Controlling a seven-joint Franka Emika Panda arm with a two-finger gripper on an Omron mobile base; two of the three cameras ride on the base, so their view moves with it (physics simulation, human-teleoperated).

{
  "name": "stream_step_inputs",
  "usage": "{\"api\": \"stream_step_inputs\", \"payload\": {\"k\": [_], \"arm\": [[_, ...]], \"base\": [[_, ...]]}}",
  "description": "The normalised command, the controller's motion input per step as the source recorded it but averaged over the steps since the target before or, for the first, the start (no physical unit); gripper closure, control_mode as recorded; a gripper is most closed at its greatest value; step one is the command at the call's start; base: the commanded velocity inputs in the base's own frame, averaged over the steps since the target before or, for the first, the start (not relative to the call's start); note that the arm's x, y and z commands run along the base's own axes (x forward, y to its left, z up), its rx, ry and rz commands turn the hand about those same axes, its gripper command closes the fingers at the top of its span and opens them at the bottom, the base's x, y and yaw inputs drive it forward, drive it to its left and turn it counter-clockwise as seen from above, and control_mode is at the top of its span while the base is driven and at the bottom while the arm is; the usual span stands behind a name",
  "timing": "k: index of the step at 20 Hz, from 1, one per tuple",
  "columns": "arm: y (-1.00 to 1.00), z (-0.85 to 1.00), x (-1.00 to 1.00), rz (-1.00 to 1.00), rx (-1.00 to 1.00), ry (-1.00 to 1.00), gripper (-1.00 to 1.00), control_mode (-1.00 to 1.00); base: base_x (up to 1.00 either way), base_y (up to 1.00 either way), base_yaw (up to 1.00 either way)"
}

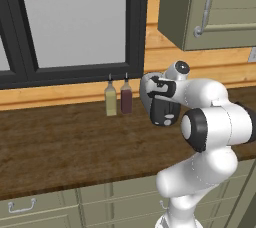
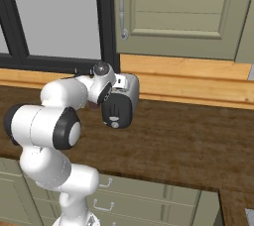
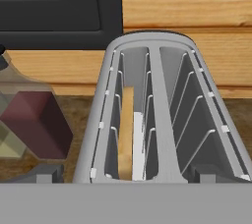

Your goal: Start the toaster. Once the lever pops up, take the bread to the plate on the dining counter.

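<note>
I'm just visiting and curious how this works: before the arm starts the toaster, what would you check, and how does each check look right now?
1. Bread in a slot: ok, it stands on edge in the left slot of the toaster, as the hand view shows it.
2. Other slot empty: ok.
3. Gripper open: ok, nothing is held.
4. Hand near the toaster: ok, it hovers just above it.
5. Lever position: cannot tell, no lever is visible.
6. Bottles out of the way: ok, they stand beside the toaster, apart from it.
</note>
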Motion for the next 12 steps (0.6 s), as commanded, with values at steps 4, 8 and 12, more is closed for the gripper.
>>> {"api": "stream_step_inputs", "payload": {"k": [4,8,12], "arm": [[0.0,0.0,0.0,0.0,0.0,0.0,-1.0,-1.0],[0.0,0.0,0.0,0.0,0.0,0.0,-1.0,-1.0],[0.0,0.0,0.0,0.0,0.0,0.0,-1.0,-1.0]], "base": [[0.0,0.0,0.0],[0.0,0.0,0.0],[0.0,0.0,0.0]]}}
